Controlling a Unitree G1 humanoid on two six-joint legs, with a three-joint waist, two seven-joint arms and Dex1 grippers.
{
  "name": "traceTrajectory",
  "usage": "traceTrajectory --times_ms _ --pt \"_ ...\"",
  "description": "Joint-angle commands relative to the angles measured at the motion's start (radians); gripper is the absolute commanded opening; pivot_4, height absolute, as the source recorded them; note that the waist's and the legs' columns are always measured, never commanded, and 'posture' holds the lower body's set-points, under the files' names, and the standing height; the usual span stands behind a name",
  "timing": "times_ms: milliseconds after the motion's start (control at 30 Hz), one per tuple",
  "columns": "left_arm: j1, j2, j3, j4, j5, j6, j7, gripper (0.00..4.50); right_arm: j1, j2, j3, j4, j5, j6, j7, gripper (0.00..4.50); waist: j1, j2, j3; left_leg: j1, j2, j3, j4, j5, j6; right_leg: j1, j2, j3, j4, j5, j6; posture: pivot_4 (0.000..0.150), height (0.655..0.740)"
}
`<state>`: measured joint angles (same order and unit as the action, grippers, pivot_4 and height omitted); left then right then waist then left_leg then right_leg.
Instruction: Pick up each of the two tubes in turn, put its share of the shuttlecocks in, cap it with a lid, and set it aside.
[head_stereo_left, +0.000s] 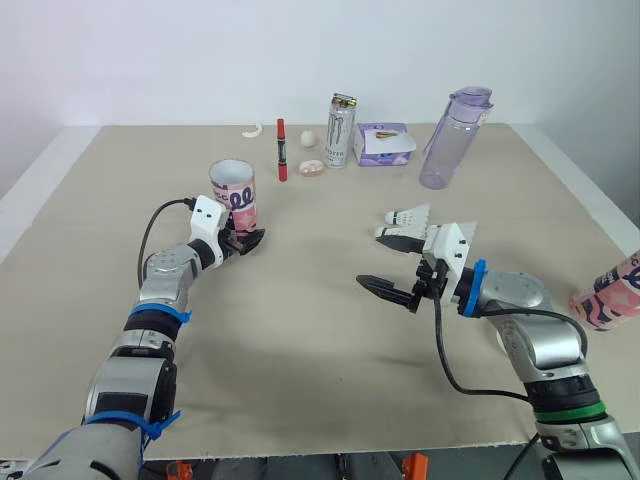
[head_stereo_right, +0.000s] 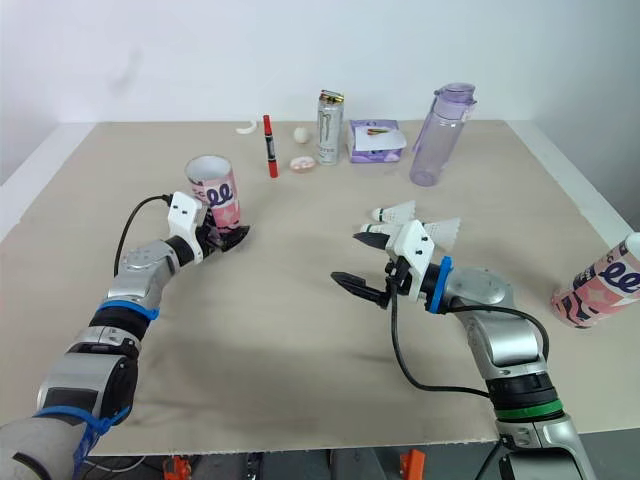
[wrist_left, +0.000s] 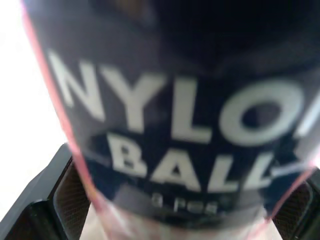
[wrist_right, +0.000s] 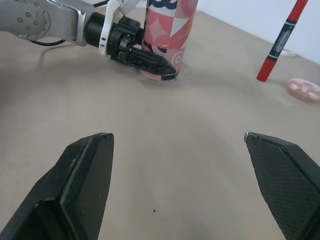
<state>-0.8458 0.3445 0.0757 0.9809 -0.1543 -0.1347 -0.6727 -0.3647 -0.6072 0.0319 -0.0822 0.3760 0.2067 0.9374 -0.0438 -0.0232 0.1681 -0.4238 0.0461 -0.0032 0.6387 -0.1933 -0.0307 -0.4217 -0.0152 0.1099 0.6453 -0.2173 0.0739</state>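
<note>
Head views: upright tube (head_stereo_left: 233, 192), top open, stands left of centre on the tabletop (head_stereo_left: 300, 380). The left gripper (head_stereo_left: 246, 240) is open around its base, one finger on each side. The right gripper (head_stereo_left: 383, 289) sits low over bare tabletop right of centre, fingers spread, holding nothing. Shuttlecocks (head_stereo_left: 407, 222) lie just behind it; the exact count is unclear. The second tube (head_stereo_left: 605, 295) lies at the right edge, partly cut off, well apart from the rest. Along the far side are a red marker (head_stereo_left: 282, 148), a can (head_stereo_left: 341, 130), a tissue pack (head_stereo_left: 382, 143), a purple bottle (head_stereo_left: 452, 138) and a small pink disc (head_stereo_left: 311, 168).

Left wrist view: the tube's dark label, reading "NYLO… BALL", sits between the black pads (wrist_left: 67, 197), which stand open on either side.

Right wrist view: its own fingers (wrist_right: 85, 180) are wide apart over bare tabletop. Beyond them, the left gripper is open at the foot of the upright tube, with the marker and pink disc off to one side.
</note>
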Motion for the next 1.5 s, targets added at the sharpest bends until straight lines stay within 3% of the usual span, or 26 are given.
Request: traceTrajectory --times_ms 33,500,533,633,1067,1233,1500 --pt "-0.035 0.006 0.005 0.032 0.016 -0.062 -0.017 4.50 0.005 -0.018 -0.033 -0.053 0.003 0.001 -0.004 4.49 0.000 0.000 0.000 0.000 0.000 0.000 0.000 0.000 0.000 0.000 0.000 0.000 0.000 0.000 0.000 0.150 0.7400" --pt "-0.039 0.017 0.020 0.083 0.023 -0.132 -0.037 4.50 -0.002 -0.013 -0.017 -0.044 -0.007 -0.010 0.004 4.49 0.000 0.000 0.000 0.000 0.000 0.000 0.000 0.000 0.000 0.000 0.000 0.000 0.000 0.000 0.000 0.150 0.7400" --pt "-0.039 0.016 0.021 0.084 0.021 -0.136 -0.040 4.10 -0.003 -0.012 -0.016 -0.044 -0.009 -0.010 0.005 4.50 0.000 0.000 0.000 0.000 0.000 0.000 0.000 0.000 0.000 0.000 0.000 0.000 0.000 0.000 0.000 0.150 0.7400" --pt "-0.038 0.014 0.027 0.084 0.016 -0.152 -0.040 3.44 -0.005 -0.009 -0.012 -0.041 -0.013 -0.011 0.007 4.50 0.000 0.000 0.000 0.000 0.000 0.000 0.000 0.000 0.000 0.000 0.000 0.000 0.000 0.000 0.000 0.150 0.7400" --pt "-0.023 0.024 0.037 0.084 0.015 -0.161 -0.046 3.38 -0.001 -0.004 -0.012 -0.050 -0.015 -0.009 0.010 4.50 0.000 0.000 0.000 0.000 0.000 0.000 0.000 0.000 0.000 0.000 0.000 0.000 0.000 0.000 0.000 0.150 0.7400" --pt "0.078 0.066 -0.030 -0.152 0.023 -0.134 -0.199 3.38 0.038 -0.013 -0.038 -0.133 0.045 0.006 0.035 4.50 -0.001 0.000 0.000 0.000 0.000 0.000 -0.001 0.000 0.000 -0.001 0.000 0.000 0.000 0.000 0.000 0.150 0.7400" --pt "0.320 0.239 -0.189 -0.746 0.032 0.074 -0.436 3.38 0.122 -0.044 -0.048 -0.288 0.144 0.051 0.086 4.50 -0.002 0.000 0.000 0.000 0.001 0.000 -0.001 0.000 0.000 -0.001 0.000 0.000 0.001 -0.002 -0.002 0.150 0.7400"
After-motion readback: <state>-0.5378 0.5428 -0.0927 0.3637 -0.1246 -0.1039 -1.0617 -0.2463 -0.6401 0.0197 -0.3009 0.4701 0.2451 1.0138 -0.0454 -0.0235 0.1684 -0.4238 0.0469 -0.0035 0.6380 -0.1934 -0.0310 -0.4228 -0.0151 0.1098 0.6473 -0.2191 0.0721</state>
